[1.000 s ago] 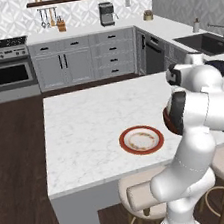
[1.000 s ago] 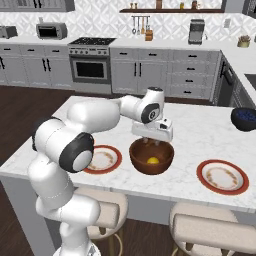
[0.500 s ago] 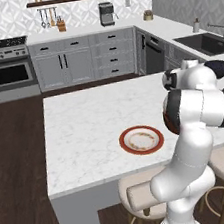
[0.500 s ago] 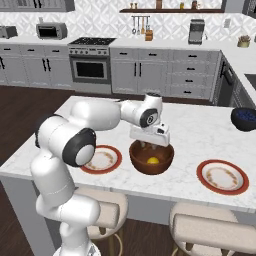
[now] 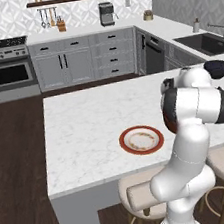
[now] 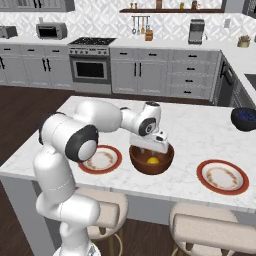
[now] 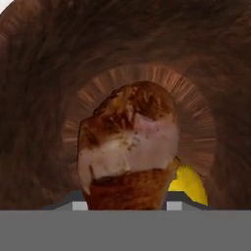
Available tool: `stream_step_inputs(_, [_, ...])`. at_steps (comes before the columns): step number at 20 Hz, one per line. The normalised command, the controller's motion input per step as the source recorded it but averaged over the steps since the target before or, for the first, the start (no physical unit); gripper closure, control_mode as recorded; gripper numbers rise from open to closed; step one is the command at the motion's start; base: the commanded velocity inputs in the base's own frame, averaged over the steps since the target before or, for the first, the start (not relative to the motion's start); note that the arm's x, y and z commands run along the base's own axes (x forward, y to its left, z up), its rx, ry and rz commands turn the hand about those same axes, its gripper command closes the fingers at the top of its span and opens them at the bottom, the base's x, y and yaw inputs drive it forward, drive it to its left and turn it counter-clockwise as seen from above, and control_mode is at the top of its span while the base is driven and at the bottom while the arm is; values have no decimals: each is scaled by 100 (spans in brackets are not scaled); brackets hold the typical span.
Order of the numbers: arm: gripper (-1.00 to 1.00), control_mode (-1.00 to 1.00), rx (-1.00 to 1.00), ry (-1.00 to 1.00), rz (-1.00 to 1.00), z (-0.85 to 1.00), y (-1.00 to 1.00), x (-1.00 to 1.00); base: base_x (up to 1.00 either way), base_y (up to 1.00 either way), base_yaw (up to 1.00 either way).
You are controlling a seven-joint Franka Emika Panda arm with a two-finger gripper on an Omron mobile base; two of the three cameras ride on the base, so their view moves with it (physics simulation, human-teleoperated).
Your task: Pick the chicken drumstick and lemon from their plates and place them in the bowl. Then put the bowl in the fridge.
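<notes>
My gripper [image 6: 150, 150] reaches down into the wooden bowl [image 6: 138, 161] on the island, shut on the chicken drumstick [image 7: 128, 147]. The drumstick's thick meaty end points at the bowl's floor [image 7: 49, 78]. The lemon [image 6: 153, 160] lies on the bottom of the bowl, just beside and below the drumstick [image 7: 192, 187]. Two red-rimmed plates stand bare, one left of the bowl [image 6: 100, 159] and one to its right [image 6: 222, 176]. The left plate [image 5: 141, 139] also lies to the left of my arm in the left base view. The fridge is out of view.
A dark blue bowl [image 6: 244, 119] sits at the island's far right edge. Stools [image 6: 209, 232] stand under the near edge of the island. Range, cabinets and a sink counter line the far walls.
My hand has come down over the bowl and into it, carrying the drumstick. The bowl, lemon and plates have stayed where they were.
</notes>
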Motion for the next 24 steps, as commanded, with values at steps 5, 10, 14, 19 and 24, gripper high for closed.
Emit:
stream_step_inputs(5, [-100,-100,0,0,0,-18,-10,33,0,0,0])
stream_step_inputs(10, [-100,-100,2,-3,0,0,-11,10,0,0,0])
stream_step_inputs(14, [-100,-100,8,-18,-11,43,0,-73,0,0,0])
stream_step_inputs(19, [-100,-100,1,-5,-24,86,0,-96,0,0,0])
stream_step_inputs(24, [-100,-100,0,9,-40,76,-11,-64,0,0,0])
